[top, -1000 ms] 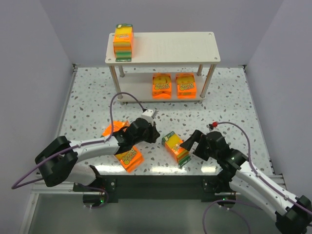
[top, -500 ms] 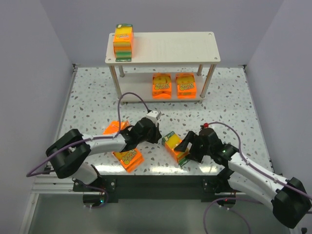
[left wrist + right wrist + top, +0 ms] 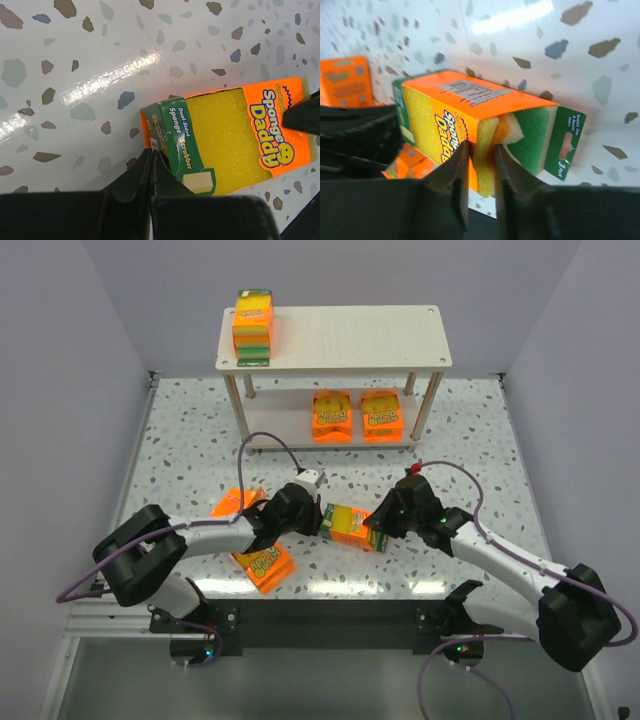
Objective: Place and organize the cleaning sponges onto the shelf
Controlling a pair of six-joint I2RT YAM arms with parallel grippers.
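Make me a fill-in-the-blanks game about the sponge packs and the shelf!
1. The shelf's top board holds ___ pack.
2. Its lower board holds ___ packs.
3. The near pack, between the left gripper and right gripper, has a ___ header.
Missing words: one; two; green.

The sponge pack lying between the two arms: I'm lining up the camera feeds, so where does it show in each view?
Top external: sponge pack just below the centre.
Left wrist: sponge pack at the right, below the middle.
Right wrist: sponge pack in the centre.
Shared landmark: the speckled table under it.
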